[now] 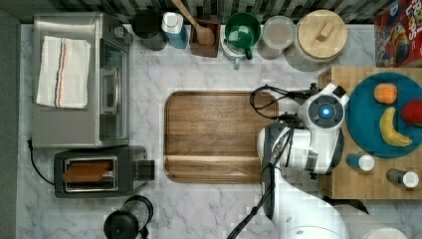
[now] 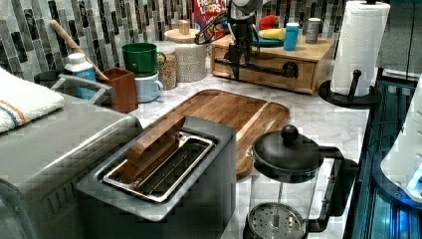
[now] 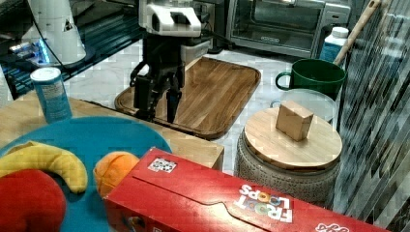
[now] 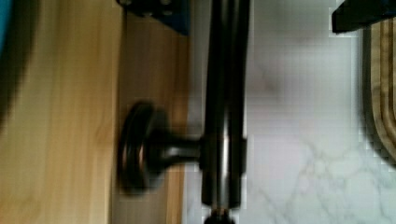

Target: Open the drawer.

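The drawer (image 2: 263,67) sits in a low light-wood box at the far end of the marble table (image 2: 318,117) in the left view, its front panel flush with the box and its long black bar handle (image 2: 259,68) running across the front on round mounts. On top of the box are a blue plate (image 1: 383,119) with a banana (image 1: 393,130) and other fruit.

The gripper (image 2: 236,67) hangs straight down in front of the drawer, at the end of the handle nearer the left view's left. In the right view the gripper (image 3: 157,104) shows its jaws wide open, one dark finger on either side of a gap, tips down at the box's front edge. In the wrist view the handle (image 4: 224,107) runs through the space between the jaws, with one mount (image 4: 140,147) fixed to the wood front; the jaws seem to straddle the bar without pressing it, though contact is hard to judge.

A brown wooden tray (image 1: 214,135) lies on the table just beside the arm.
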Tool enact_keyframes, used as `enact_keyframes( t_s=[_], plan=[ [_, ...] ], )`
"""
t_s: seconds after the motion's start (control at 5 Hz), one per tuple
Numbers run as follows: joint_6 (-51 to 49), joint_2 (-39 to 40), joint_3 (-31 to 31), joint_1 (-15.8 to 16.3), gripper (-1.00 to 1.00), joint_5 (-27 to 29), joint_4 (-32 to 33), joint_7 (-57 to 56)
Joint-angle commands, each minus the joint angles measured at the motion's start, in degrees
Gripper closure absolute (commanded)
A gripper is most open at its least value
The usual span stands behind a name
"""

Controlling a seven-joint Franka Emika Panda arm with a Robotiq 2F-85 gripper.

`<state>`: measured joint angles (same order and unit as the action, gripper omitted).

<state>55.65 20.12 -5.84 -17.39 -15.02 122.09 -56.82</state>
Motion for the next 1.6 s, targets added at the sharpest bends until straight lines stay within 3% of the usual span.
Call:
enact_keyframes(
  t_s=[0.2,0.6,0.8,1.2,1.6],
  plan=[
    [-0.68,-1.08,2.44,2.51,-1.0,3.15,-0.55,5.98],
    [-9.54,0.74,5.24,4.25,-1.0,7.54,-5.15,2.76],
    [-9.12,0.03,7.27,4.9,-1.0,7.95,-3.66,2.53],
    [-9.33,1.35,9.51,8.78,-1.0,6.19,-4.48,7.23],
    [-10.69,0.51,12.82,12.21,-1.0,9.08,-3.65,14.12]
  ],
)
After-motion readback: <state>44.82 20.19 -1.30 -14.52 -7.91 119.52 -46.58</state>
